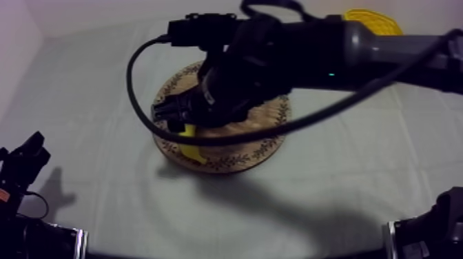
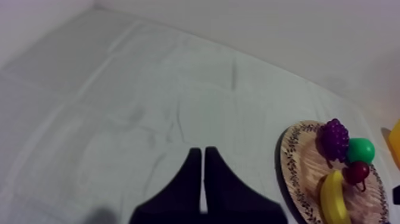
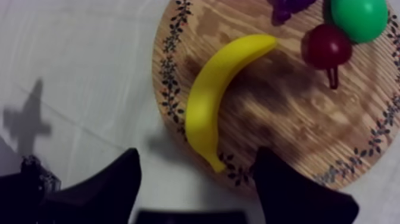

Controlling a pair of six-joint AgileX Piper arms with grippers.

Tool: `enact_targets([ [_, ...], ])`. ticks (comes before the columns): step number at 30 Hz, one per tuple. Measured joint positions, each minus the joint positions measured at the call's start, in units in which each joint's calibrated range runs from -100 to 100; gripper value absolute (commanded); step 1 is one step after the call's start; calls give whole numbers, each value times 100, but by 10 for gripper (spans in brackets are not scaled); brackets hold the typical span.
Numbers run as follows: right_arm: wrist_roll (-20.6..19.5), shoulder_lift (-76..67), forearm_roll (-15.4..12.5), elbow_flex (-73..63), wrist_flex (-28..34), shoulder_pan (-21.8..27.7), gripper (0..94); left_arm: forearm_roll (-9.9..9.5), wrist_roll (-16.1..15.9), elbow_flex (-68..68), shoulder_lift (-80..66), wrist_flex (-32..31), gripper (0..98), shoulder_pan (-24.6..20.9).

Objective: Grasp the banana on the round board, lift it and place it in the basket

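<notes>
Top view: my right arm comes in from the upper right and crosses the wooden board [image 1: 265, 148], with the right tool [image 1: 164, 114] over the board's left part, where the banana [image 1: 191, 143] shows yellow under it. Left of the board and toward the near edge the tabletop [image 1: 103, 206] is open cloth. The yellow basket [image 1: 375, 21] sits at the far right edge, well apart from the board and partly behind the arm. My left tool [image 1: 31, 153] rests low at the left, well clear of the board.

Right wrist view: the right tool [image 3: 197, 154] is spread wide, gripping nothing. The banana [image 3: 220, 89] lies flat on the wooden board [image 3: 286, 125], curving along the side nearest the tool. Its lower tip reaches the patterned rim and falls between my two fingers [image 3: 107, 182]. The tool hangs above it, not level with it. The small red fruit [image 3: 326, 46] and the pear [image 3: 359, 16] sit farther in, apart from the banana.

Left wrist view: the left tool [image 2: 202, 156] is pressed together into a narrow wedge over bare cloth. The board [image 2: 300, 161] lies off to one side, carrying the grapes [image 2: 335, 137], pear [image 2: 360, 150], red fruit [image 2: 357, 173] and banana [image 2: 333, 196].
</notes>
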Motion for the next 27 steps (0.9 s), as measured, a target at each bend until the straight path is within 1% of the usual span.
enact_targets([
  [9,3,1143,44,-877,22,19,526,0,0,0,0,0,1,0],
  [15,26,1805,17,-1402,132,51,523,0,0,0,0,0,1,0],
  [21,22,2243,50,-1709,132,108,511,0,0,0,0,0,1,0],
  [24,73,2342,45,-1837,102,157,472,0,0,0,0,0,1,0],
  [27,170,2398,-24,-1911,27,218,407,0,0,0,0,0,1,0],
])
